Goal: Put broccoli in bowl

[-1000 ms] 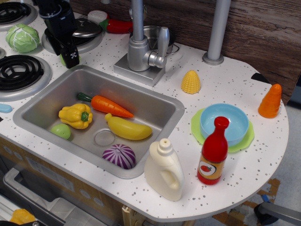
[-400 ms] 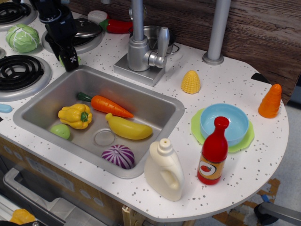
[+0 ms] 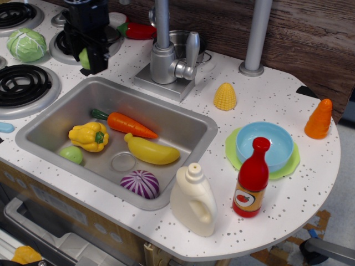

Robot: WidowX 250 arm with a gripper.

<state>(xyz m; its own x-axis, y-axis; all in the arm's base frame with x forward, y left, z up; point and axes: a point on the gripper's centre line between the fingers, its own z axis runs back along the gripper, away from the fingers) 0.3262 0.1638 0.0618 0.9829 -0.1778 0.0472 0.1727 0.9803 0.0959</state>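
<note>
My black gripper (image 3: 92,62) is at the back left, above the counter between the sink's far edge and the stove. A mid-green rounded lump, the broccoli (image 3: 84,57), shows between its fingers; the jaws are closed on it and hide most of it. It looks lifted slightly off the counter. The light blue bowl (image 3: 264,145) stands empty on a lime green plate (image 3: 232,151) at the right of the counter, far from the gripper.
The steel sink (image 3: 183,130) holds a carrot (image 3: 128,124), a yellow pepper (image 3: 87,136), a banana (image 3: 151,151), a light green ball (image 3: 71,154) and a purple onion (image 3: 141,184). A tap (image 3: 166,58), corn (image 3: 224,96), red bottle (image 3: 252,178) and cream jug (image 3: 193,200) stand nearby. A cabbage (image 3: 26,44) sits by the burners.
The gripper has shifted right and slightly back from the sink's far left corner. The green broccoli, before half hidden behind it on the counter, now sits between its fingers.
</note>
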